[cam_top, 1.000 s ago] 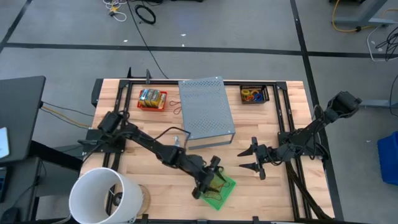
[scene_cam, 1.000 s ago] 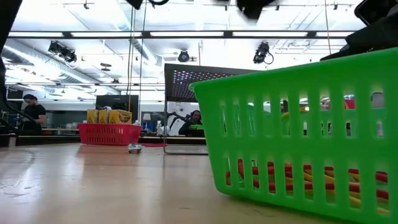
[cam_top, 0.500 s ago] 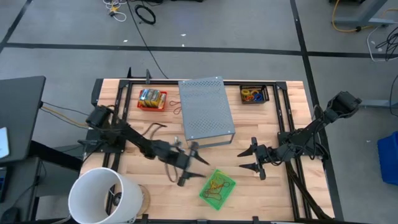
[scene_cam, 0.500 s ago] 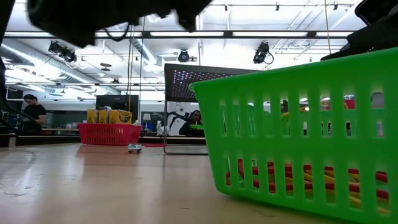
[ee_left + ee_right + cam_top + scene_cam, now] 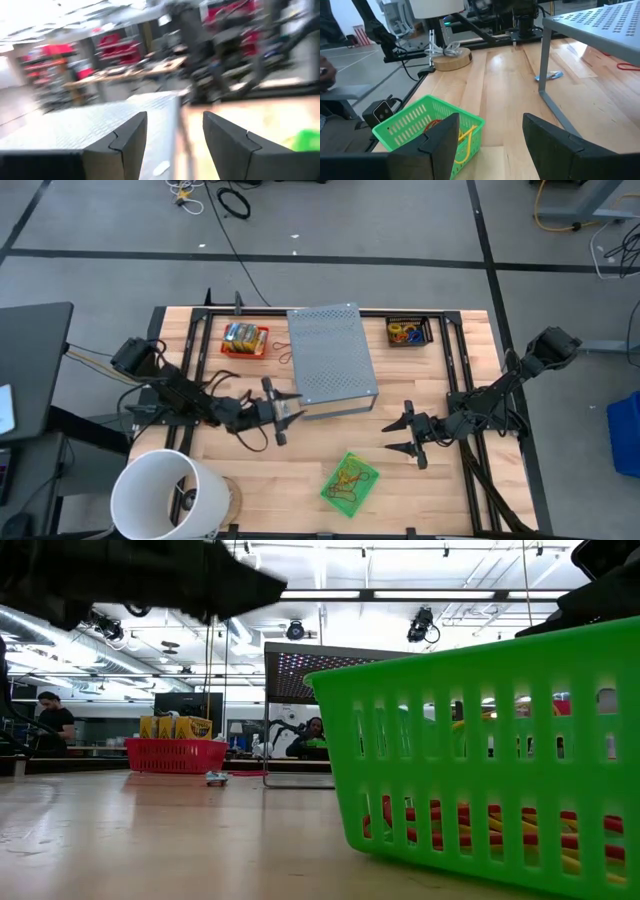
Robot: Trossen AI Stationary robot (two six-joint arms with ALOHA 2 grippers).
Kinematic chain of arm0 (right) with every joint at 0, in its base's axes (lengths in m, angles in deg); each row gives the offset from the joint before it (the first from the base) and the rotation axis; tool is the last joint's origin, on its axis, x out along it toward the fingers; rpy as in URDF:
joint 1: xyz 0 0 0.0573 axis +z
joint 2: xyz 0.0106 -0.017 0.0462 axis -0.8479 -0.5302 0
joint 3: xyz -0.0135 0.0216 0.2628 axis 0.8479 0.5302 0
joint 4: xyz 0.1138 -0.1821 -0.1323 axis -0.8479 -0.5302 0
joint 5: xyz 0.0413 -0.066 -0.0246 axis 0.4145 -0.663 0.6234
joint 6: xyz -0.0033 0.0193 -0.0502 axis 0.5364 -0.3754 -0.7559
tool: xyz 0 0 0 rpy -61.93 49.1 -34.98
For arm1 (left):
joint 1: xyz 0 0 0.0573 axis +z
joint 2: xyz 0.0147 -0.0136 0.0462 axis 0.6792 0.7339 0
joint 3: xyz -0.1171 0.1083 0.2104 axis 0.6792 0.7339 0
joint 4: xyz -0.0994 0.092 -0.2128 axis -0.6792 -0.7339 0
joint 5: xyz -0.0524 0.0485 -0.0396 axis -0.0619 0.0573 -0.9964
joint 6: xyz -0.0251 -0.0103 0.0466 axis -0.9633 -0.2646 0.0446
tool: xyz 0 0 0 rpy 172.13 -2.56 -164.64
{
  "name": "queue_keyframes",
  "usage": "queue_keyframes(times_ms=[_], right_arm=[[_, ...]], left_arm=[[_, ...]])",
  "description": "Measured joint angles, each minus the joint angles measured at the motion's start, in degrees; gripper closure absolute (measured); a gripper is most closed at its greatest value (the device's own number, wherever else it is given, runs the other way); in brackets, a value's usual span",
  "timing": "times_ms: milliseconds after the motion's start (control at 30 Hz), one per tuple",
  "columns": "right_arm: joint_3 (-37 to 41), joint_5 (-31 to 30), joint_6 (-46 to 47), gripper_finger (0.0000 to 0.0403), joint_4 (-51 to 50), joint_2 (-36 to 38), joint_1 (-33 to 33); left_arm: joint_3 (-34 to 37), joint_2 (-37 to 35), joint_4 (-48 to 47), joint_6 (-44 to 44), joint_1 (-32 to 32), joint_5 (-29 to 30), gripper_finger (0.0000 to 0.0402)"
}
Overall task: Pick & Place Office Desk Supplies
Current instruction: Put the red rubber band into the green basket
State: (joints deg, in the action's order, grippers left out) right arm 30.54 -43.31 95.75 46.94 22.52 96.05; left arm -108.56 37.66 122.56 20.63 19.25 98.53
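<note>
A green plastic basket [image 5: 350, 480] stands on the table's near middle with orange, red and yellow rubber bands inside; it fills the low view [image 5: 490, 750] and shows in the right wrist view [image 5: 427, 127]. My left gripper [image 5: 292, 413] is open and empty, hovering by the near left corner of the grey perforated box [image 5: 330, 358]. In its wrist view, the open fingers frame the box top [image 5: 100, 130]. My right gripper [image 5: 388, 436] waits open to the right of the basket, above the table. A red tray of packets [image 5: 245, 338] and a black tray of rubber bands [image 5: 408, 332] sit at the far edge.
The big white bucket [image 5: 165, 495] stands at the near left corner beside a round wooden disc [image 5: 451, 59]. A small blue item [image 5: 550, 76] and a red band [image 5: 625, 66] lie to the left of the raised grey box. Bare wood shows between basket and bucket.
My left gripper has risen from over the green basket and drawn back toward the table's left and far side, ending beside the grey box's near left corner. The basket and its bands have stayed where they were.
</note>
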Motion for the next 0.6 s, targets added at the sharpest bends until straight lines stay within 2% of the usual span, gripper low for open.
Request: queue_keyframes(times_ms=[433, 600], right_arm=[[0.0, -0.02, 0.17, 0.0177, 0.13, 0.01, 0.0], [0.0, -0.02, 0.02, 0.0177, 0.13, 0.02, 0.01]], left_arm=[[7.1, 0.01, 1.22, 5.83, -2.96, 24.29, 0.0209], [10.35, 0.01, 0.39, 2.92, -3.48, 30.5, 0.0209]])
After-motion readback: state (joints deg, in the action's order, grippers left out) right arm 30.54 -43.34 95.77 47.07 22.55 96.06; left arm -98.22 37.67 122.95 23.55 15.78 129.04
